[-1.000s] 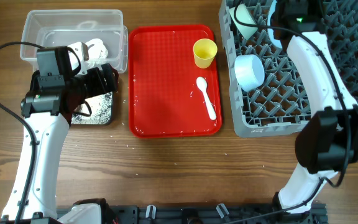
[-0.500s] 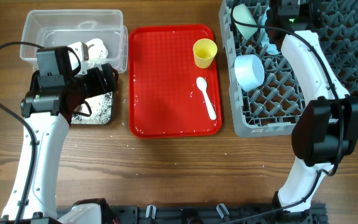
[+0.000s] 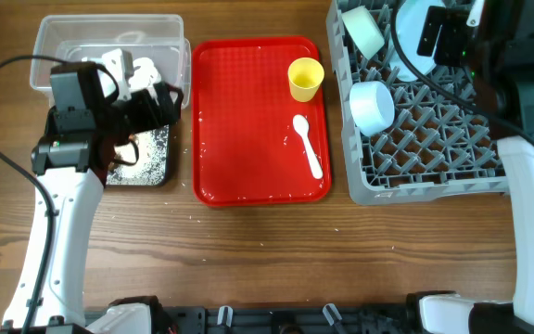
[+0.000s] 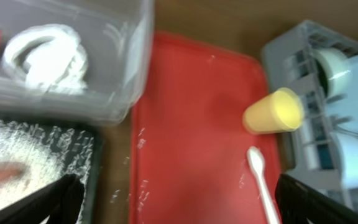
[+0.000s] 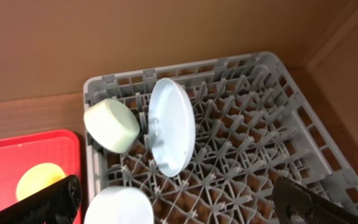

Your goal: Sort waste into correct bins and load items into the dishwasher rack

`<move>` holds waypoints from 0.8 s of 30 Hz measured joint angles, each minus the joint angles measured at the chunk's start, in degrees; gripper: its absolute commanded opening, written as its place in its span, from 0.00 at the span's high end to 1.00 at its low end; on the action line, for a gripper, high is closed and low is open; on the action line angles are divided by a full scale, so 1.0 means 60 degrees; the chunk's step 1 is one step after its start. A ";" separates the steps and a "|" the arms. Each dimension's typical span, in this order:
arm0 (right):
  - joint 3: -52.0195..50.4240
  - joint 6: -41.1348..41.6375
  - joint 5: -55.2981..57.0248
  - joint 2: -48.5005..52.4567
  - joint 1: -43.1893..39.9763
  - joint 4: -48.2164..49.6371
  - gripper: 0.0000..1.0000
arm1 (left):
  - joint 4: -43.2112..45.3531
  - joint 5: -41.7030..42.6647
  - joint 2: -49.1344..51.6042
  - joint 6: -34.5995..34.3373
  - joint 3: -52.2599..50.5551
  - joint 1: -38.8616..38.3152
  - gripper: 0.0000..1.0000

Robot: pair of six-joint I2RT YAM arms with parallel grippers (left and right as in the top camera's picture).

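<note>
1 plate [image 5: 171, 126] now upright in rack [image 5: 253, 127]

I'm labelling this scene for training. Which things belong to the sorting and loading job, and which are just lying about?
Job: yellow cup, white spoon, plate, pale bowl, blue bowl, rack, clear tub, black tray, crumpled paper, rice.
Lying about: red serving tray, wooden table.

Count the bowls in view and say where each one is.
2. A pale green bowl lies in the rack's far left corner, beside the plate; a light blue bowl sits nearer, along the left edge. None seems hidden.
</note>
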 measured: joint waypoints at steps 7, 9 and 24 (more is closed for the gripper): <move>-0.0004 0.0069 -0.0233 0.0248 0.0000 -0.0321 0.00 | 0.0889 0.0754 0.2565 -0.0076 0.2109 -0.1530 0.00; -0.0004 0.0106 -0.0317 0.0255 0.0000 -0.0474 0.00 | 0.0481 0.0794 0.4266 0.0033 0.3738 -0.2098 0.00; -0.0004 0.0142 -0.1829 0.0262 0.0000 -0.1071 0.01 | -0.0929 -0.1741 0.9373 0.0637 0.7872 -0.4707 0.00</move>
